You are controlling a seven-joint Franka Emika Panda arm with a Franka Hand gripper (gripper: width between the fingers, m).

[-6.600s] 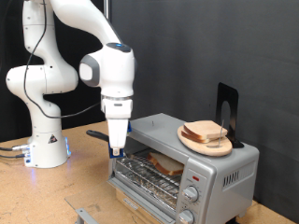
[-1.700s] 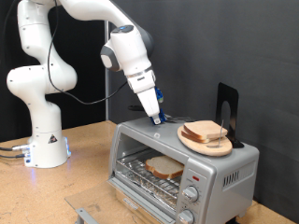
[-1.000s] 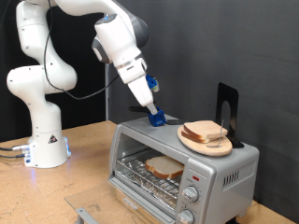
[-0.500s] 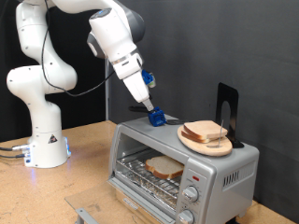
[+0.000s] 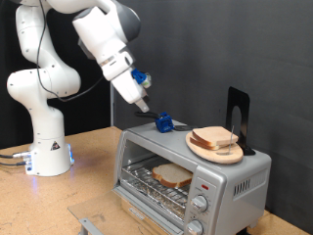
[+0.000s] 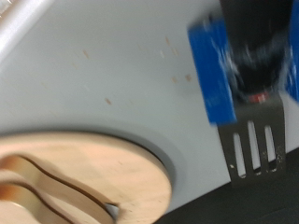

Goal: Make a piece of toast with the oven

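Exterior view has your hand (image 5: pixel 143 102) hanging in the air above the oven's (image 5: pixel 193 174) top, toward the exterior view's left, with nothing between the fingers; it's open. The blue-handled spatula (image 5: pixel 163 122) lies on the oven roof beside the wooden plate (image 5: pixel 211 152) of stacked bread. Your piece of toast (image 5: pixel 172 175) sits inside on the wire rack.
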